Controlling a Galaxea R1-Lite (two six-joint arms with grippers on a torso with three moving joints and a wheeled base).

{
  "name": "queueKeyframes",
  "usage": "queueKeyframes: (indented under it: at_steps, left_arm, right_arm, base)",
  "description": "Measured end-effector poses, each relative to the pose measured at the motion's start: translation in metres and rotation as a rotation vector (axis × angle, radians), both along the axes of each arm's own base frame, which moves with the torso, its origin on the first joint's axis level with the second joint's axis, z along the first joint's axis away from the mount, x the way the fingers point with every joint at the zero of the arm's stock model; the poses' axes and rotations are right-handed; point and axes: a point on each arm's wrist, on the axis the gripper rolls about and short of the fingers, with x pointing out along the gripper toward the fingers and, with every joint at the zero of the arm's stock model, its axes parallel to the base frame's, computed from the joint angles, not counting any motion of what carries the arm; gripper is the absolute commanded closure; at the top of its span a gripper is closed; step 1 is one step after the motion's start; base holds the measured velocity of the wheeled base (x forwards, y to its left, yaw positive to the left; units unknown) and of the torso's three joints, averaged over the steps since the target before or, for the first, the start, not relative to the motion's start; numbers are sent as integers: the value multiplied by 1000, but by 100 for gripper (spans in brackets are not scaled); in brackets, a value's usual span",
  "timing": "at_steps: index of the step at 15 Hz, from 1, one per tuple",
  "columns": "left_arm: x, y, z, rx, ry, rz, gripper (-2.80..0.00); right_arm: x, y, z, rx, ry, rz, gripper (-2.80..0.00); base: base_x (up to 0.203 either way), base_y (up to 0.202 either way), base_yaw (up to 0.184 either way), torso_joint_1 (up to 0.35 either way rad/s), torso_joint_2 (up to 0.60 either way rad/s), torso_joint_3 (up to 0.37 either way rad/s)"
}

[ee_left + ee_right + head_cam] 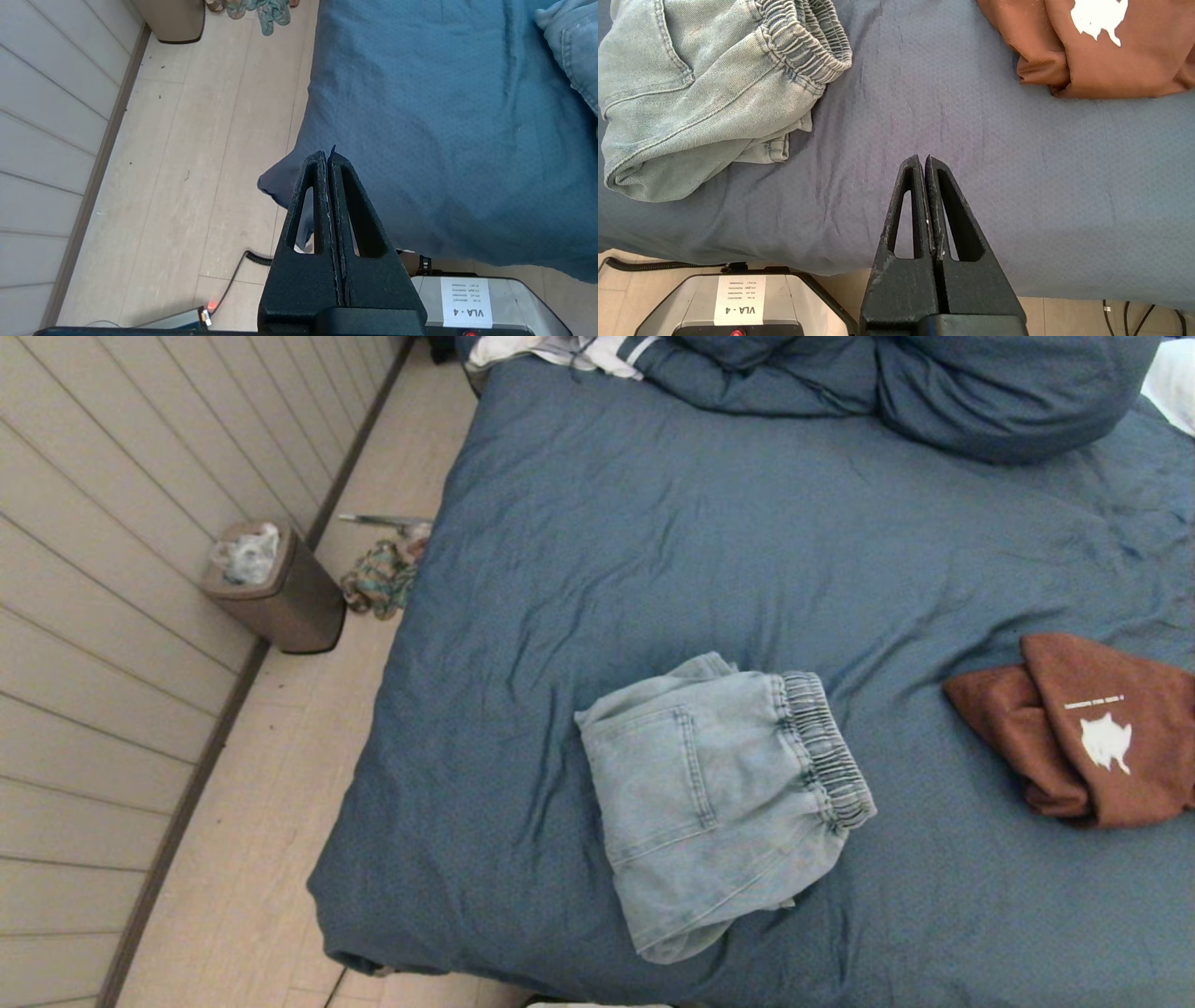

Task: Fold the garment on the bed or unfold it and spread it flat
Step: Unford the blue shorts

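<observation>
Two garments on the bed (653,523): folded denim shorts (719,803) near the front edge, brown shirt (1092,728) well apart. Soft, limp, moderately heavy denim; best taken at elastic waistband (826,747). Left gripper (328,156) and right gripper (923,159) fingers pressed together, holding nothing.

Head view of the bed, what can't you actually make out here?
- Brown shirt: cut off by the head view's right edge.
- Folded denim shorts: underside layers hidden by their own fold.
- Small print above the shirt's white graphic: too small to read.
- Bin contents: too small to identify.
</observation>
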Motion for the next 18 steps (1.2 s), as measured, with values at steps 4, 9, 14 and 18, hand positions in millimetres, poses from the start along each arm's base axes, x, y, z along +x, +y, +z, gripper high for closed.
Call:
queueKeyframes:
  at_steps: [4,9,14,18]
  left_arm:
    - [0,0,0,0,0,-1,0]
    - [0,0,0,0,0,0,0]
    - [0,0,0,2,0,0,0]
    - [-2,0,4,10,1,2,0]
  right_arm:
    - [0,0,0,-1,0,2,0]
    - [0,0,0,-1,0,2,0]
    - [0,0,0,-8,-4,4,0]
    - [-4,1,9,-4,2,28,0]
  base:
    - [0,0,0,0,0,0]
    - [0,0,0,0,0,0]
    - [0,0,0,0,0,0]
    - [0,0,0,0,0,0]
